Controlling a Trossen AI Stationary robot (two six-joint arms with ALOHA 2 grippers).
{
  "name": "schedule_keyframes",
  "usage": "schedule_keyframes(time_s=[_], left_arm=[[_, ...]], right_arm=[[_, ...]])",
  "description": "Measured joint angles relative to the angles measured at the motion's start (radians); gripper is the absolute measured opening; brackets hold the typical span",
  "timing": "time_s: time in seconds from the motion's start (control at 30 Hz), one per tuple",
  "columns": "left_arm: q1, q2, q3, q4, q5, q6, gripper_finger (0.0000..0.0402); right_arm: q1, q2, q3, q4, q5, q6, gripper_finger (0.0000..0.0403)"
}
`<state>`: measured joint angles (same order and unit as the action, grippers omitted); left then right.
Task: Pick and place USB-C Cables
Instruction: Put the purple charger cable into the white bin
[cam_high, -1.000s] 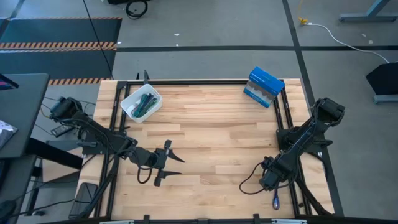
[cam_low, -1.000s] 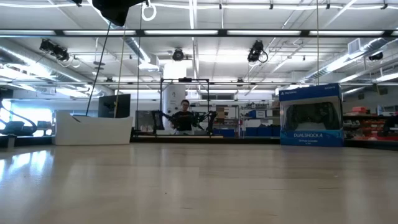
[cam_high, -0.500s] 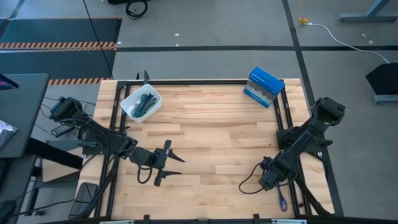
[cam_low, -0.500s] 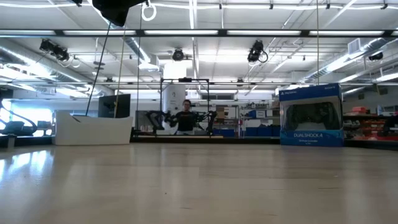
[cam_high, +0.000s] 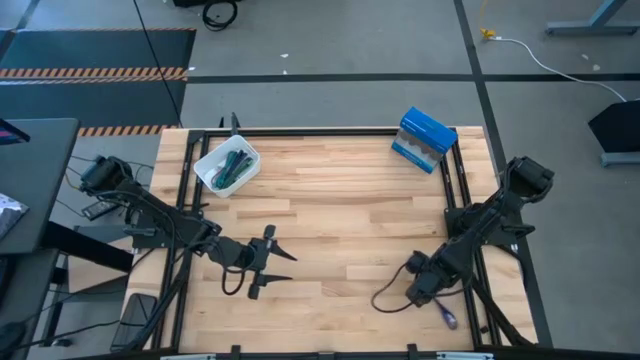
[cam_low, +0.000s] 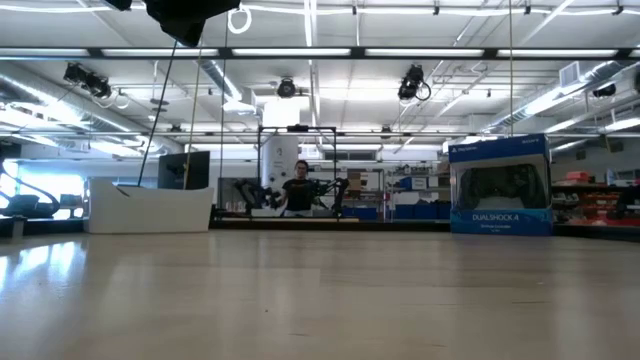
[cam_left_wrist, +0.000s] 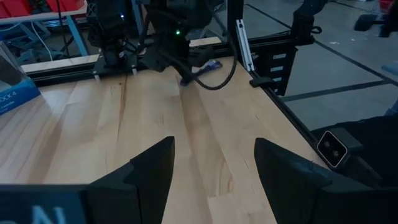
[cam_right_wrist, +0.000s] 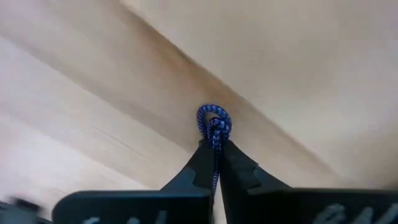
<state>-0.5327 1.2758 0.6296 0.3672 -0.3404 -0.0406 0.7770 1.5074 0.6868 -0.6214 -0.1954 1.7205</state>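
A purple-blue braided USB-C cable (cam_right_wrist: 214, 121) is at the table's near right corner (cam_high: 449, 320), with my right gripper (cam_right_wrist: 216, 144) shut on it. More USB-C cables, green and teal (cam_high: 232, 166), lie in the white square tray (cam_high: 210, 172) at the far left. My left gripper (cam_high: 278, 265) hovers open over the near left part of the table, nothing between its fingers (cam_left_wrist: 155, 174). From there the purple cable (cam_left_wrist: 209, 67) shows under my right arm. My right gripper pinches the purple cable between its two fingers (cam_right_wrist: 202, 163). A small coiled loop (cam_right_wrist: 214, 117) sticks out just past the fingertips. The fingers slant down at it from the table's far side. Whether the cable is off the wood, I cannot tell.
A blue and white box (cam_high: 425, 140) stands at the far right. Black frame rails (cam_high: 186, 190) run along the table's left and right sides (cam_high: 458, 190). A slack black wire of the right arm (cam_high: 392, 298) loops over the near right wood. Bare wood lies in the middle (cam_high: 350, 210).
My right arm's wrist has shifted a little toward the table's left edge, and its black wire loop has swung left with it. The purple cable under it has turned from lying straight toward the near edge to lying aslant.
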Motion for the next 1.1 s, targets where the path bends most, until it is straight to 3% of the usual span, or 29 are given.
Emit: schedule_keyframes(time_s=[0.2,0.43,0.6,0.83,1.1], left_arm=[[0.0,0.0,0.0,-0.003,-0.032,0.0,0.0231],[0.003,0.0,0.0,-0.003,-0.064,0.001,0.0231],[0.003,0.0,0.0,0.009,-0.159,-0.024,0.0231],[0.008,0.0,0.0,0.03,-0.164,-0.057,0.0231],[0.032,0.0,0.0,0.03,-0.18,-0.079,0.0231]], right_arm=[[-0.09,0.0,0.095,0.007,0.211,-0.196,0.0009],[-0.219,0.0,0.182,0.105,0.364,-0.579,0.0008],[-0.293,0.0,0.203,0.298,0.443,-0.931,0.0008],[-0.362,0.0,0.203,0.566,0.568,-1.392,0.0008],[-0.406,-0.002,0.203,0.979,0.564,-1.763,0.0008]])
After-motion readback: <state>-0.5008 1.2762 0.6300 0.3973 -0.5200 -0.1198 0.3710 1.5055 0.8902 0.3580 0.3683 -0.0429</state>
